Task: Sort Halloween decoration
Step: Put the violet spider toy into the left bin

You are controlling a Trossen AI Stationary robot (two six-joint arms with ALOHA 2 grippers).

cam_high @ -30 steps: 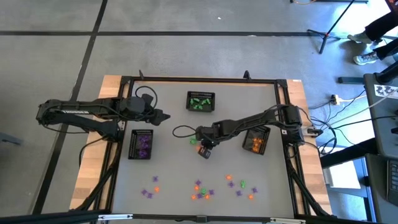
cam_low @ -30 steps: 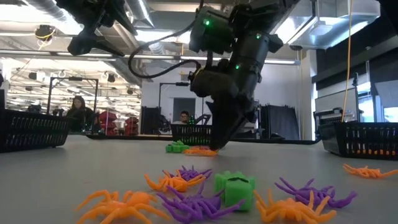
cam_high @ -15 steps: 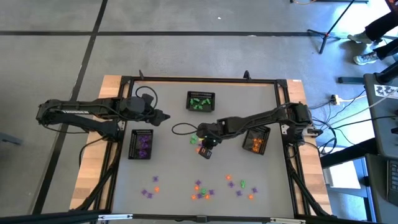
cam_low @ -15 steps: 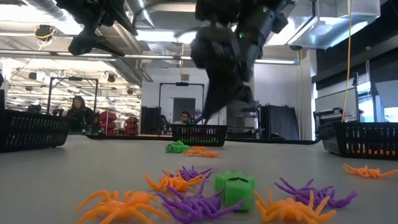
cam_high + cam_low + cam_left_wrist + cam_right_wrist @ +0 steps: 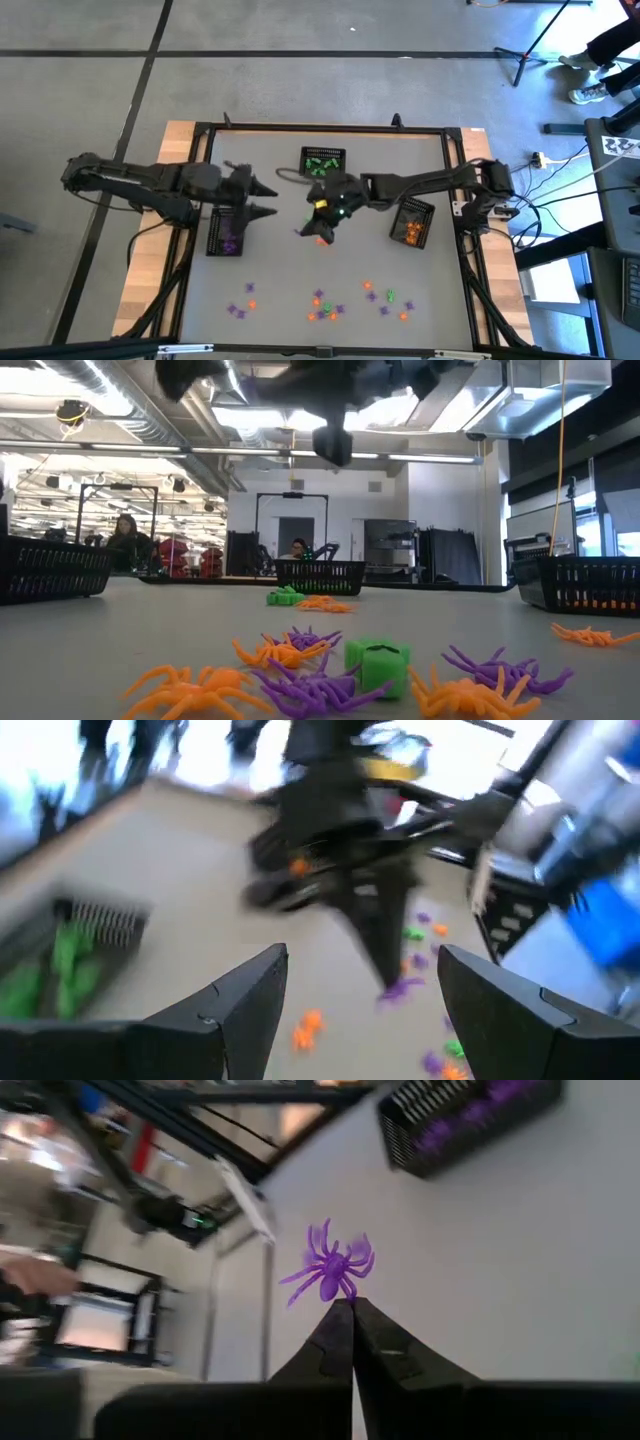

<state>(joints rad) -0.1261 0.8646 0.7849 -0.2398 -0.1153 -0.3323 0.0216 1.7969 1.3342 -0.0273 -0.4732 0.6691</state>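
Note:
My right gripper (image 5: 350, 1304) hangs over the table's middle, shut on a purple spider (image 5: 330, 1268); the right wrist view shows the spider (image 5: 404, 987) at the tip of its fingers. My left gripper (image 5: 264, 198) stands open in the air beside the basket of purple trinkets (image 5: 227, 232), nothing between its fingers. An orange trinket (image 5: 322, 240) lies on the table below the right gripper. Several purple, orange and green trinkets (image 5: 325, 305) lie along the table's near part; the low view shows them in a cluster (image 5: 320, 670). My right gripper pinches the purple spider by its near end (image 5: 344, 1290), only at the free ends of its two fingers. The fingers come from the table's right side, slanting a little downward. The spider sticks out beyond the fingertips, lifted clear of the table.
A basket of green trinkets (image 5: 323, 163) stands at the far middle and a basket of orange ones (image 5: 412, 224) at the right under the right arm. A black cable (image 5: 290, 174) runs near the green basket. People sit in the room beyond the table (image 5: 125, 538).
My right gripper has risen from the table beside the green and orange trinkets and tipped from steeply down toward level, staying shut, with the purple spider lifted clear. My left gripper has rolled about its own line and swung a little toward the table's near edge, staying open.

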